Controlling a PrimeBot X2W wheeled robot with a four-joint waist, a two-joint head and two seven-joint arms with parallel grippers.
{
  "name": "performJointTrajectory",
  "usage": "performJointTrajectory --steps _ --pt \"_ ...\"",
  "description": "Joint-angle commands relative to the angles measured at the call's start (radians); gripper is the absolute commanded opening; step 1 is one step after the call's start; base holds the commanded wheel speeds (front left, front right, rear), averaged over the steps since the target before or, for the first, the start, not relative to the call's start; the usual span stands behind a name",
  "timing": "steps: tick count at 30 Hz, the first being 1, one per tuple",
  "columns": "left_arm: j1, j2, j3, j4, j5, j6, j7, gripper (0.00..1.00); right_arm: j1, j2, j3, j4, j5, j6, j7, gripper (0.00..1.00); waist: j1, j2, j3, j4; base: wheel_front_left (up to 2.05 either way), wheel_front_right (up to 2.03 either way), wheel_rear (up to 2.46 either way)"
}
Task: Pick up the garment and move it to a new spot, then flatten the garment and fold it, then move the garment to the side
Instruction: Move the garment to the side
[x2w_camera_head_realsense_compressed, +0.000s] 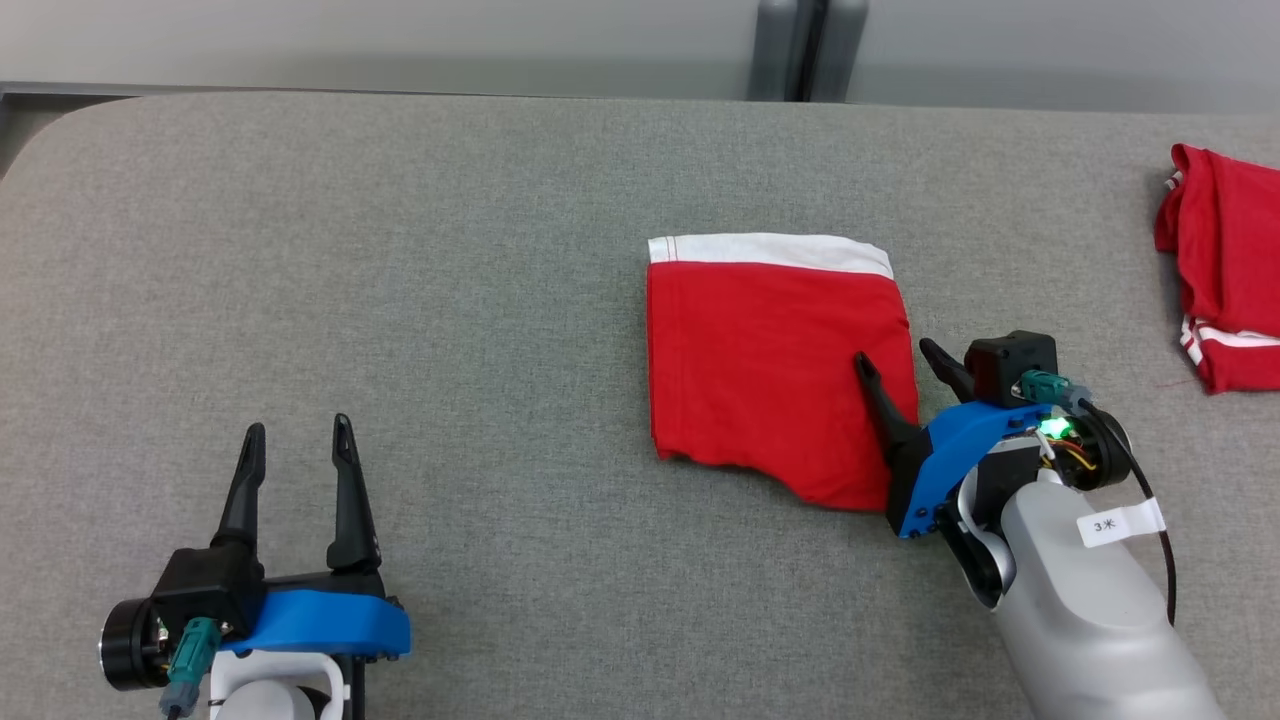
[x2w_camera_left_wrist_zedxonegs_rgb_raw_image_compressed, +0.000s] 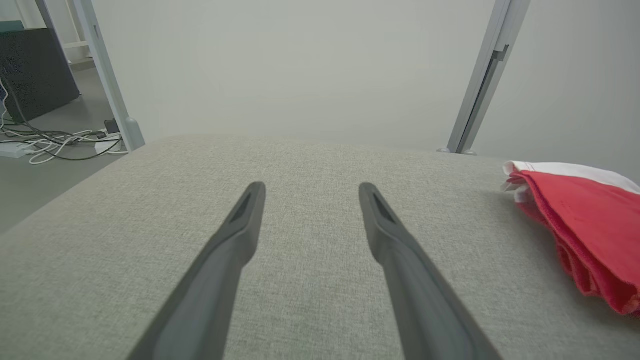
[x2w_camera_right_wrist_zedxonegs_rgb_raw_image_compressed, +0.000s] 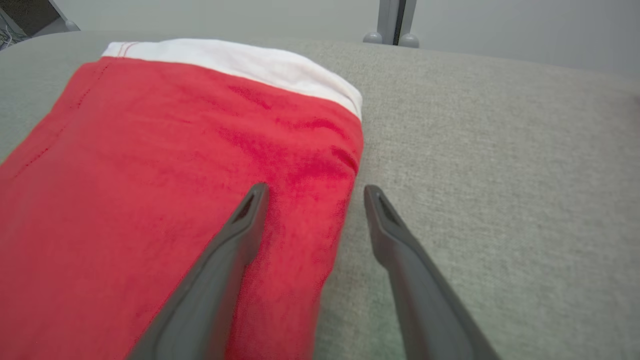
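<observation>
Nearest the head camera, my left gripper (x2w_camera_head_realsense_compressed: 298, 425) sits at the lower left over the bare grey surface (x2w_camera_head_realsense_compressed: 450, 300), its two dark fingers spread apart and holding nothing. My right gripper (x2w_camera_head_realsense_compressed: 892, 352) is likewise open and empty, angled up and to the left from its pale forearm (x2w_camera_head_realsense_compressed: 1080, 610), which carries a small white label. Its jaws straddle the right edge of the garment (x2w_camera_head_realsense_compressed: 770, 370): the left finger lies over the red cloth, the right finger over the surface just beside that edge. From the right wrist view I cannot tell whether the left finger presses the cloth or hovers just above it. The garment is red with a white band along its far edge. It is folded into a rough rectangle with an uneven near edge and lies flat slightly right of the surface's middle, well apart from the left gripper. A second red garment (x2w_camera_head_realsense_compressed: 1225, 270), with white stripes, lies bunched at the far right, well apart from the first.
</observation>
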Motion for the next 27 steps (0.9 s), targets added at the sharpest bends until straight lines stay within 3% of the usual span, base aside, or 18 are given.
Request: performJointTrajectory --steps 1,6,13,14,16,20,27 --pt "-0.015 0.0 -0.005 -0.003 0.002 0.003 -0.004 1.0 -0.023 0.003 -0.002 0.02 0.002 0.0 -0.007 1.0 -0.0001 -0.0001 0.006 0.001 0.0 0.0 0.0" --pt "-0.031 -0.001 -0.009 0.0 0.007 0.0 -0.004 1.0 -0.06 0.013 0.01 0.106 0.033 0.0 -0.022 1.0 -0.0001 -0.0001 0.022 0.001 0.0 0.0 0.0" --pt "-0.044 -0.005 -0.013 0.014 0.003 -0.008 -0.004 1.0 -0.071 0.021 0.106 0.163 0.204 0.0 -0.016 1.0 -0.0001 -0.0001 0.032 0.002 0.0 0.0 0.0" --pt "-0.047 -0.005 -0.012 0.017 0.002 -0.009 -0.004 1.0 -0.069 0.021 0.133 0.157 0.231 0.0 -0.016 0.84 -0.0001 -0.0001 0.034 0.002 0.0 0.0 0.0" --pt "-0.051 -0.006 -0.01 0.018 -0.001 -0.01 -0.004 1.0 -0.076 0.02 0.173 0.151 0.256 0.0 -0.039 0.0 -0.0001 -0.0001 0.037 -0.001 0.0 0.0 0.0" --pt "-0.053 -0.007 -0.006 0.017 -0.005 -0.009 -0.004 1.0 -0.107 0.013 0.201 0.169 0.236 0.0 -0.087 0.0 -0.0001 -0.0001 0.04 -0.008 0.0 0.0 0.0" --pt "-0.07 -0.01 -0.007 0.0 -0.003 -0.02 -0.004 1.0 -0.212 -0.1 0.306 0.186 0.085 0.0 -0.159 0.0 -0.0001 -0.0001 0.064 -0.045 0.0 0.0 0.0"
